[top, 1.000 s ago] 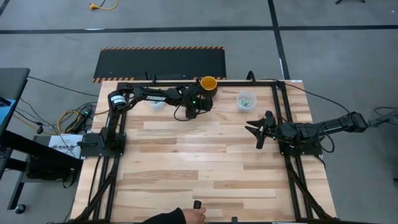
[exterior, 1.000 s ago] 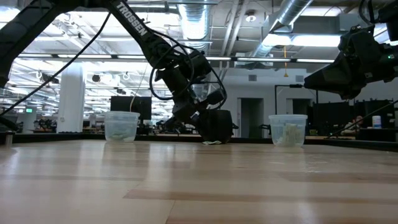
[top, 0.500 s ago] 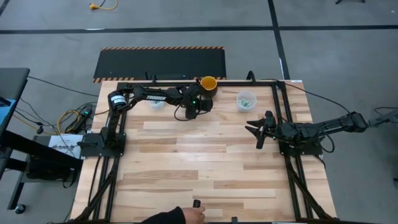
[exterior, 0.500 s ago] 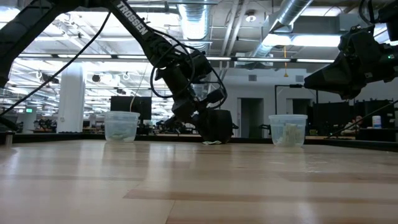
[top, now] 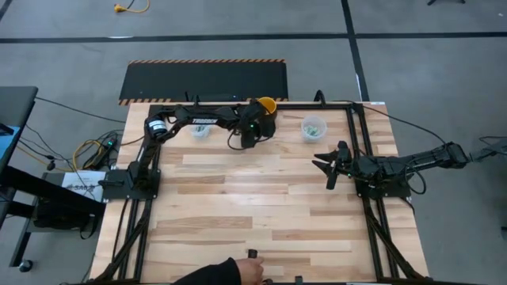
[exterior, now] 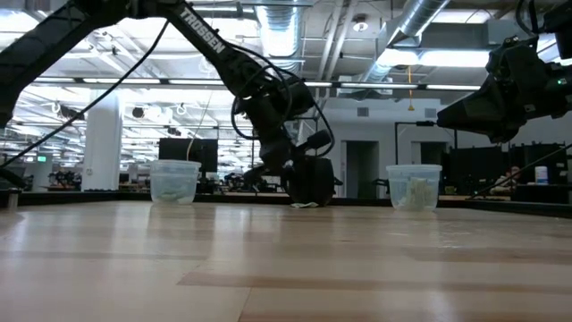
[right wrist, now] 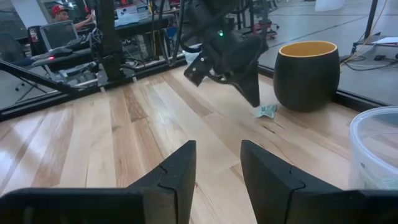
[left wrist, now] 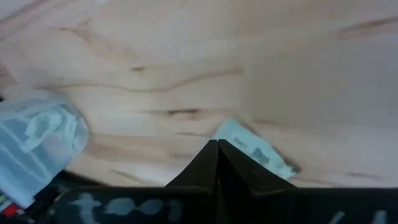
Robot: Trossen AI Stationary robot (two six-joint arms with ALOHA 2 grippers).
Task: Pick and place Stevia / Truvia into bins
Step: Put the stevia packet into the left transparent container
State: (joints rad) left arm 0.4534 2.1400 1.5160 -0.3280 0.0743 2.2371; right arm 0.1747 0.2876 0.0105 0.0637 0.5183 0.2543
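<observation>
One light green and white Stevia sachet (left wrist: 255, 150) lies flat on the wood in front of the yellow-orange cup (top: 266, 105); it also shows in the right wrist view (right wrist: 266, 111) and the low view (exterior: 304, 205). My left gripper (left wrist: 217, 147) is shut, slanting down, with its tips right at the sachet's edge. The two clear bins stand by the far edge, one on the left (top: 200, 130) and one on the right (top: 313, 127), both with sachets inside. My right gripper (top: 326, 165) waits open at the table's right side. My left gripper's shut fingertips (right wrist: 254, 99) stand right at one end of the sachet (left wrist: 225, 132), coming from above on a slant. The sachet lies on the table. I cannot tell whether the tips touch or pinch it.
The yellow-orange cup (right wrist: 306, 74) stands just beyond the sachet at the far edge. A black frame rail runs along the table's edges (top: 360, 134). A person's hand (top: 230, 273) rests at the near edge. Bare wood spans the middle (top: 253, 206).
My left arm's wrist has turned a little over the sachet while its upper links swung toward the far edge. The sachet lies on the table where it was.
</observation>
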